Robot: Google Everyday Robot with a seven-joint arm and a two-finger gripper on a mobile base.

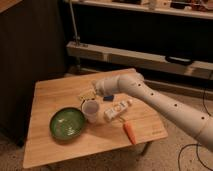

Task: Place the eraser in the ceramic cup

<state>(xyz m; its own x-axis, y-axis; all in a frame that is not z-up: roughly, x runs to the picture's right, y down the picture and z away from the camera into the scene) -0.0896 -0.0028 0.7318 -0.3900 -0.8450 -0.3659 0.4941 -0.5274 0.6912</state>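
The small white ceramic cup [91,111] stands upright near the middle of the wooden table [50,150], just right of the green bowl. My gripper [87,95] is at the end of the white arm [150,100], which reaches in from the right. The gripper hangs just behind and well above the cup's rim. I cannot make out the eraser for certain.
A green bowl [67,123] sits left of the cup. A white bottle-like pack [118,110] lies right of the cup, with an orange carrot [130,132] in front of it. A small blue block [108,98], which may or may not be the eraser, lies under the arm. Dark shelving stands behind the table.
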